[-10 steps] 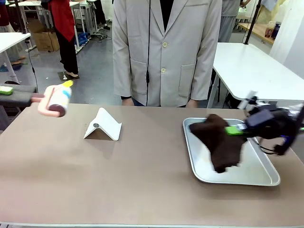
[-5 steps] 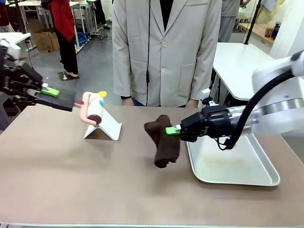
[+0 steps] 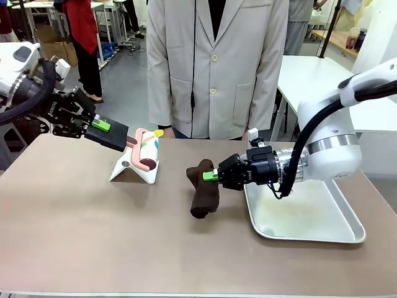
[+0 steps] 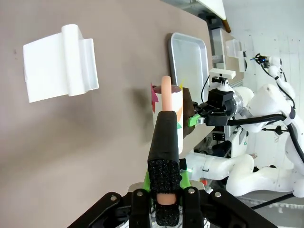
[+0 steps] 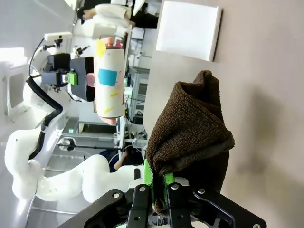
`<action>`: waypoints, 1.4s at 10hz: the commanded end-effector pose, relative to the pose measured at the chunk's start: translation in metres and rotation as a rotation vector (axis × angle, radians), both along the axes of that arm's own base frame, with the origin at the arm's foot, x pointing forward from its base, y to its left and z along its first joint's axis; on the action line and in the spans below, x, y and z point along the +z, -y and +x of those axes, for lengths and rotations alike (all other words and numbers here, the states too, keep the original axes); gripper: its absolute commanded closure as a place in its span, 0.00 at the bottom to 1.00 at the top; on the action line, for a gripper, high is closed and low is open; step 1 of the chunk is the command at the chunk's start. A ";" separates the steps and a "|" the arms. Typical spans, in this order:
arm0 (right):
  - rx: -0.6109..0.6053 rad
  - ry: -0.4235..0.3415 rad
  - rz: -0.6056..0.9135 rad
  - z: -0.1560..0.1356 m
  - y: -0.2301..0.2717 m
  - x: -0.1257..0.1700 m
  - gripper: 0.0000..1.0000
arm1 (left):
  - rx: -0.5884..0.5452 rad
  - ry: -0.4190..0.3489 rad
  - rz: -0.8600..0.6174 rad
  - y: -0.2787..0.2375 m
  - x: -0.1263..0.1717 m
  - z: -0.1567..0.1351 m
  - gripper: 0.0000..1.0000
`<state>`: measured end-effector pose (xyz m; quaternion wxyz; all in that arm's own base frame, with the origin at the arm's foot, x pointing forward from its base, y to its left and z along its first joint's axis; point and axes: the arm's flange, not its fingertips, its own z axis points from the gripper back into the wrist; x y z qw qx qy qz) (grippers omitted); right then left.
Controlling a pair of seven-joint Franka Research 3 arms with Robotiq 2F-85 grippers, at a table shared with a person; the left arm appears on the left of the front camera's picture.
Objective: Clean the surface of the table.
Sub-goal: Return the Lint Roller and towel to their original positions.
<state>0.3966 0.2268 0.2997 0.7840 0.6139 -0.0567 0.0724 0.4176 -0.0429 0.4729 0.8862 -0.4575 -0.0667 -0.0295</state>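
The taupe-brown table (image 3: 93,236) spreads across the front view. My left gripper (image 3: 102,127) is shut on the pink handle of a lint roller (image 3: 147,152), whose roll hangs well clear of a white folded stand (image 3: 133,166). In the left wrist view the gripper (image 4: 165,183) clamps the handle, with the lint roller (image 4: 167,102) pointing away over the table (image 4: 57,142). My right gripper (image 3: 211,176) is shut on a dark brown cloth (image 3: 205,189) that hangs above the tabletop left of the tray. The right wrist view shows the cloth (image 5: 190,133) bunched in that gripper (image 5: 158,183).
A silver metal tray (image 3: 304,214) lies bare at the right of the table. A person in a pale coat (image 3: 217,68) stands at the far edge, hands near the table rim. The white stand (image 4: 59,69) sits left of centre. Smaller white tables stand behind.
My right gripper carried the brown cloth off the tray leftward to the table's middle. My left gripper brought the lint roller right and down.
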 end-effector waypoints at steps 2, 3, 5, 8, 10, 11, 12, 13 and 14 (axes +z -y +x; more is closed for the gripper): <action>0.009 0.010 0.000 -0.007 -0.002 0.004 0.90 | 0.011 0.012 -0.003 -0.008 0.003 -0.008 0.78; 0.003 -0.001 -0.001 -0.001 -0.001 0.000 0.90 | 0.011 0.012 -0.003 -0.008 0.003 -0.008 0.78; -0.025 0.012 -0.108 0.006 0.005 0.024 0.90 | -0.021 0.003 0.052 0.000 0.004 0.008 0.78; -0.157 -0.054 -0.214 0.028 -0.005 0.038 0.90 | -0.052 -0.012 0.179 0.019 0.009 0.051 0.78; -0.206 -0.076 -0.288 0.040 -0.019 0.038 0.90 | -0.034 -0.026 0.255 0.038 0.010 0.079 0.78; -0.206 -0.077 -0.307 0.043 -0.025 0.035 0.90 | -0.031 -0.058 0.296 0.046 0.011 0.093 0.78; -0.207 -0.072 -0.329 0.045 -0.030 0.031 0.90 | -0.021 -0.096 0.332 0.054 0.010 0.105 0.78; -0.203 -0.084 -0.331 0.048 -0.031 0.026 0.90 | -0.026 -0.108 0.374 0.060 0.007 0.114 0.78; -0.206 -0.086 -0.347 0.050 -0.031 0.022 0.90 | -0.032 -0.124 0.398 0.065 0.002 0.119 0.78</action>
